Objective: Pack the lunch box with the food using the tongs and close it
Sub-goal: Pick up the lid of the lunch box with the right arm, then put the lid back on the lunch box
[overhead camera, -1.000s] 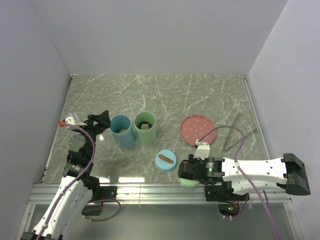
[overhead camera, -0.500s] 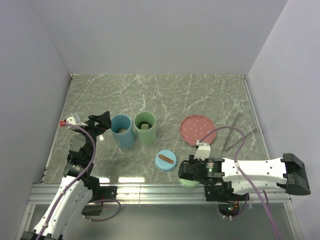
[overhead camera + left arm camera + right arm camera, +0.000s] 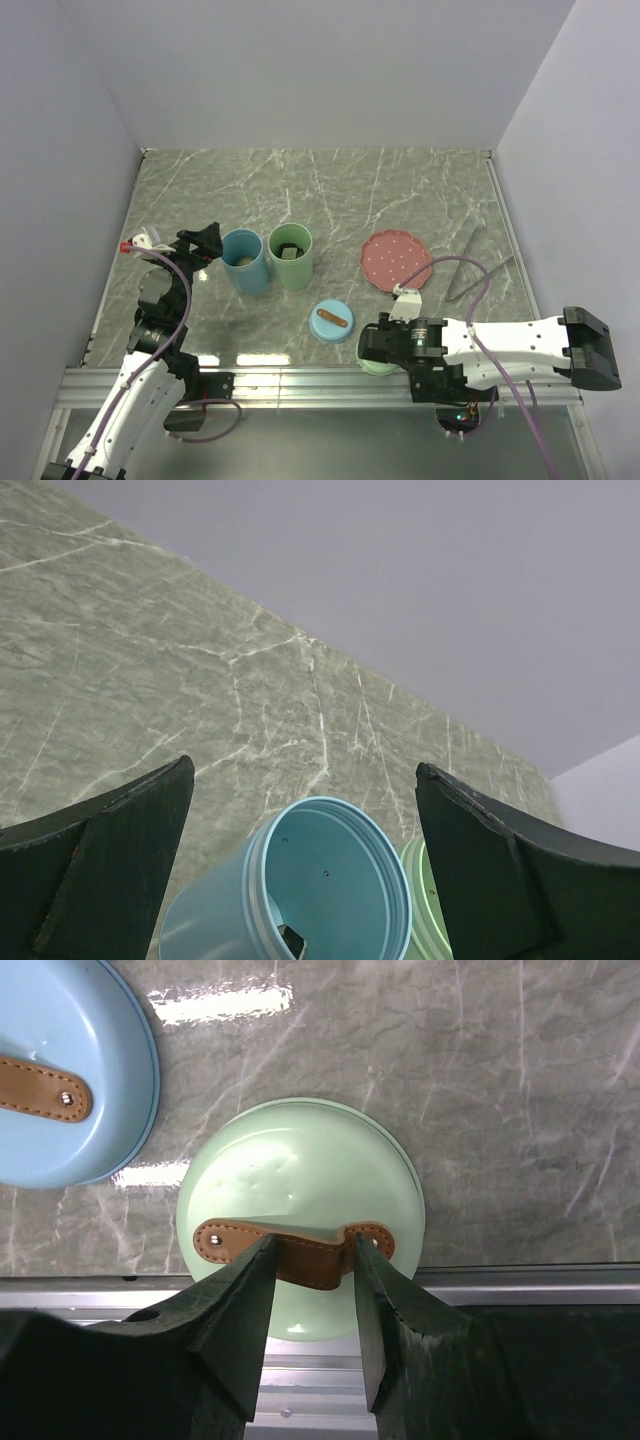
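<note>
The lunch box stands open as two tubs, a blue tub [image 3: 245, 262] [image 3: 300, 890] and a green tub [image 3: 290, 257], each with a piece of food inside [image 3: 289, 252] [image 3: 290, 940]. My left gripper [image 3: 205, 240] [image 3: 302, 767] is open, just left of the blue tub and apart from it. At the table's near edge my right gripper [image 3: 372, 345] [image 3: 313, 1240] is partly open around the brown leather strap [image 3: 300, 1252] of the green lid [image 3: 300, 1175] [image 3: 372, 366]. The blue lid [image 3: 332, 321] [image 3: 60, 1080] lies flat beside it. The grey tongs [image 3: 463, 266] lie at the right.
A pink dotted plate [image 3: 396, 260] lies right of the tubs with no food on it. The metal rail [image 3: 500, 1280] runs along the near edge, partly under the green lid. White walls close in the left, back and right sides.
My right arm has hardly moved, its fingers still around the green lid's strap. The left arm has not moved.
</note>
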Tool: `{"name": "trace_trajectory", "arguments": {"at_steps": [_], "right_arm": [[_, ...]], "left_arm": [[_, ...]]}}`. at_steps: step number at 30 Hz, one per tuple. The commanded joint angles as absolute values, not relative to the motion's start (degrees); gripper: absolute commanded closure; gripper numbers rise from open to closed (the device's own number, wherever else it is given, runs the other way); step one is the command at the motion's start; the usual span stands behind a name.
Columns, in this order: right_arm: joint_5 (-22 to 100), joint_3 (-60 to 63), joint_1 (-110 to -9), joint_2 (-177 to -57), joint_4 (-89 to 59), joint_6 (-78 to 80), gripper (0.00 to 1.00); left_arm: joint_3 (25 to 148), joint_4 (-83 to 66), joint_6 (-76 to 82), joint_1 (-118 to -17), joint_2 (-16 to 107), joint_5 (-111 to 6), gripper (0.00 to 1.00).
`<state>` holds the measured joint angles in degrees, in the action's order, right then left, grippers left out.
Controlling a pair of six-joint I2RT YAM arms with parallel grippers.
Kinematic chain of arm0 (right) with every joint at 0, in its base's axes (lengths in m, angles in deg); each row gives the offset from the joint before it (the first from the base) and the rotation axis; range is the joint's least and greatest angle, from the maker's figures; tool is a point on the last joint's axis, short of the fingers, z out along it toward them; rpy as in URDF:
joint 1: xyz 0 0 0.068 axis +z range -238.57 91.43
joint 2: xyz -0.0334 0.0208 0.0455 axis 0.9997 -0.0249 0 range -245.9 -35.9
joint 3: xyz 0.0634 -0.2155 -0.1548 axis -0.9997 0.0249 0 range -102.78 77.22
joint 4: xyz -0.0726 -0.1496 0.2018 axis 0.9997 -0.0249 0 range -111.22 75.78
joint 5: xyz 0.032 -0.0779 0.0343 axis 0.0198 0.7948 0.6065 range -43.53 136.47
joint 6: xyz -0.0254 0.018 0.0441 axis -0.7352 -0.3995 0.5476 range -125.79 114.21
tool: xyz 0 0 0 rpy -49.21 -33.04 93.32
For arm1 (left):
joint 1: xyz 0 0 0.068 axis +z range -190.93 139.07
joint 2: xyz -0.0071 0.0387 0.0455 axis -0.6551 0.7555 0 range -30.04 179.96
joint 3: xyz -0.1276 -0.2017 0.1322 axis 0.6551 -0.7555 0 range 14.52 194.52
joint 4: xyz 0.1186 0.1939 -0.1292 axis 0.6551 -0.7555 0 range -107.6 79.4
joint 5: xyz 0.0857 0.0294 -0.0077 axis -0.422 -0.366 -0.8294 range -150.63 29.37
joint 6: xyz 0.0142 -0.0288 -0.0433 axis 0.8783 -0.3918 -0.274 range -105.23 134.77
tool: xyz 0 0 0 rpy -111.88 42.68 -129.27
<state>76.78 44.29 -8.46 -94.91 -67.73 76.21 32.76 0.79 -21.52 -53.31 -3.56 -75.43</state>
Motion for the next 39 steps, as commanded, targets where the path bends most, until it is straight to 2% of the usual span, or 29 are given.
{"name": "trace_trajectory", "arguments": {"at_steps": [1, 7, 10, 11, 14, 23, 31, 39], "right_arm": [[77.58, 44.17, -8.41, -95.66, -65.98, 76.48, 0.56], [77.58, 43.38, -8.50, -97.43, -65.63, 76.03, 0.68], [77.58, 43.47, -8.59, -97.25, -66.51, 76.56, 0.79], [77.76, 43.47, -8.59, -97.16, -66.60, 76.74, 0.87], [78.63, 42.94, -8.59, -96.90, -67.12, 76.65, 1.00], [83.82, 34.86, -12.36, -101.55, -68.53, 68.57, 1.00], [89.44, 26.07, -23.68, -99.01, -66.08, 52.52, 1.00], [84.98, 18.44, -35.83, -97.42, -46.86, 29.75, 1.00]], "left_arm": [[32.72, 3.11, -22.05, -53.06, -3.76, -74.51, 0.00], [32.63, 3.11, -22.05, -52.97, -3.76, -74.69, 0.00], [32.63, 3.19, -22.05, -53.06, -3.76, -74.69, 0.01], [32.63, 3.11, -22.05, -53.06, -3.68, -74.69, 0.01], [32.63, 3.02, -22.05, -53.06, -3.94, -74.69, 0.01], [32.80, 2.40, -21.96, -53.06, -4.20, -75.21, 0.01], [32.63, 3.02, -21.79, -53.06, -3.50, -75.57, 0.01], [32.98, 3.72, -21.44, -53.06, -1.22, -77.15, 0.01]]}}
